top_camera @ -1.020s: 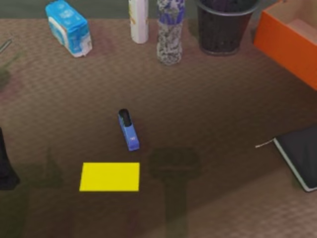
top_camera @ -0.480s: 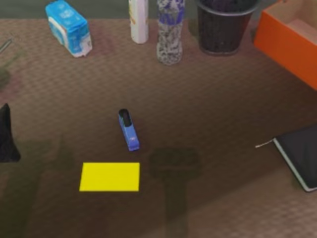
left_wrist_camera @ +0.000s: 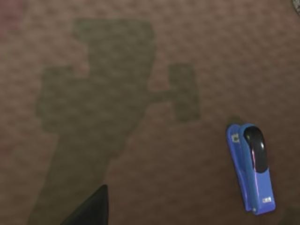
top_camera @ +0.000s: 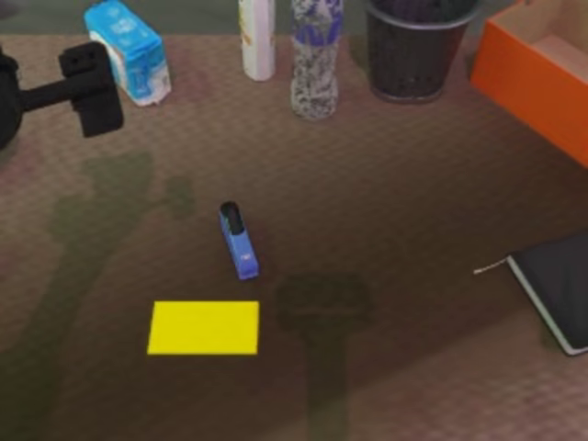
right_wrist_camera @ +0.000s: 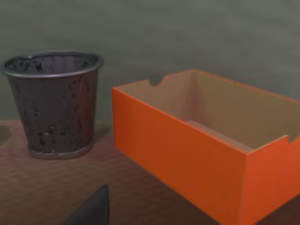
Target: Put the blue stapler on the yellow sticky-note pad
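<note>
Top view: blue stapler (top_camera: 238, 242) seemingly just clear of yellow sticky-note pad's (top_camera: 203, 328) edge.

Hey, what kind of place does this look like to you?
Probably a rendered office desk: a blue stapler beside a yellow sticky-note pad, a metal bucket at the back, and a dark notebook at the right edge.

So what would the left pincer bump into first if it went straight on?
Probably just bare table. The left pincer hangs near the top view's upper left, and its wrist view faces that brown surface; the blue stapler sits off to one side, not dead ahead. Depth is unclear.
</note>
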`<state>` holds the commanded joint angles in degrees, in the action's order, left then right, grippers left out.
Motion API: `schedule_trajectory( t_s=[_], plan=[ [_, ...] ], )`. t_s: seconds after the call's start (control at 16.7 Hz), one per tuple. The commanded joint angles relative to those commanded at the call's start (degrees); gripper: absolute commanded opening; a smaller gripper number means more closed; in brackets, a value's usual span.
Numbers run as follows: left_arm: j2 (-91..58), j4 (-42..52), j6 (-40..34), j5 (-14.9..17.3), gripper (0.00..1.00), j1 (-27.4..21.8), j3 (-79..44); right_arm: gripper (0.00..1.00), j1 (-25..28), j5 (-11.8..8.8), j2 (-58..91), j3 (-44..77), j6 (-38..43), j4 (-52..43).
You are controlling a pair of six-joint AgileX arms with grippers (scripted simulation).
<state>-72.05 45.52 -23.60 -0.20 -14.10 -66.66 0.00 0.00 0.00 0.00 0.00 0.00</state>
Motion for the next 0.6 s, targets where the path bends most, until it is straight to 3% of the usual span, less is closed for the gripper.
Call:
schedule_trajectory(
  t_s=[0.3,0.6],
  plan=[
    [-32.5,18.9,-9.4,-0.3,1.00,-5.6,-28.7,1.00,0.0,0.0,0.0,0.0,0.0,0.0],
    [-54.1,31.7,-16.9,0.0,1.00,-9.7,-50.3,1.00,0.0,0.0,0.0,0.0,0.0,0.0]
  ],
)
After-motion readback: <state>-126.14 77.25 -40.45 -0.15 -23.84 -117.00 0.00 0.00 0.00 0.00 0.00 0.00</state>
